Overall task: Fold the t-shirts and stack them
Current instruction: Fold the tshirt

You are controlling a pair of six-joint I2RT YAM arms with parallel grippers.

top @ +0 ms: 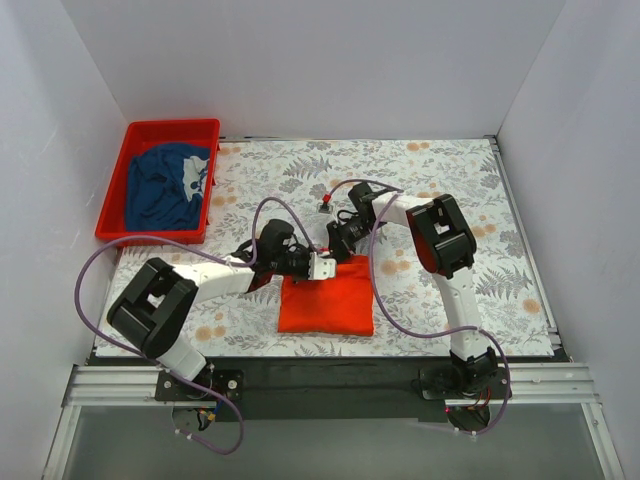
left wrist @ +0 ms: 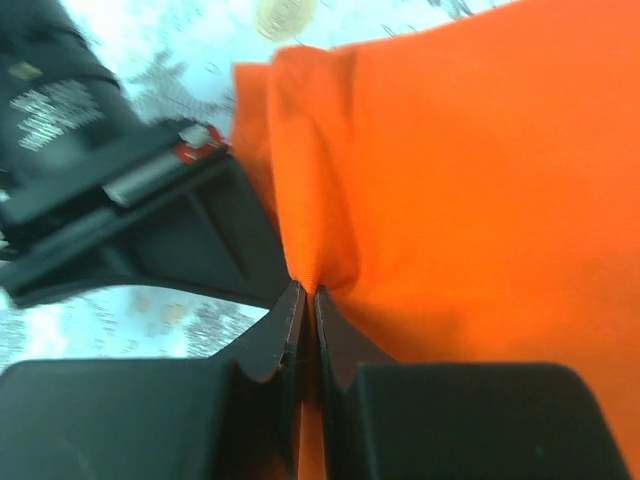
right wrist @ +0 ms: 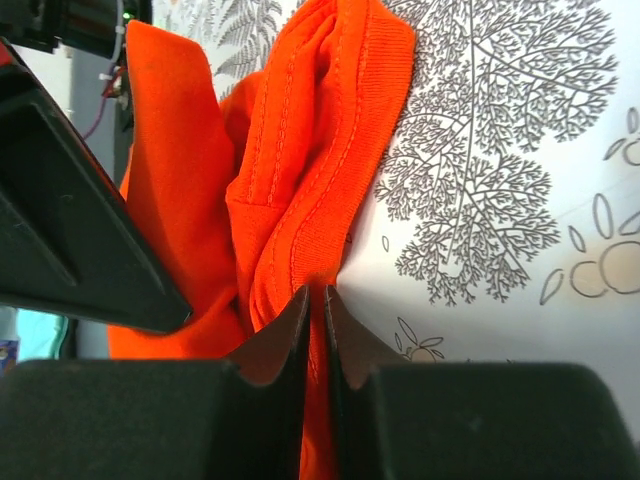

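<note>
The orange-red t-shirt (top: 328, 297) lies as a folded square near the table's front middle. My left gripper (top: 318, 266) is shut on the middle of its far edge; in the left wrist view the cloth (left wrist: 470, 180) is pinched between the closed jaws of that gripper (left wrist: 306, 292). My right gripper (top: 341, 243) is shut on the far edge just beside it; the right wrist view shows the ribbed hem (right wrist: 320, 150) clamped in that gripper (right wrist: 316, 290). The two grippers are close together. The dark blue t-shirt (top: 168, 185) lies crumpled in the red bin (top: 112, 195).
The red bin stands at the table's far left corner. My right arm's wrist camera, with a red top (top: 326, 207), shows above the leaf-print tablecloth (top: 460, 180) just beyond the grippers. White walls enclose the table on three sides.
</note>
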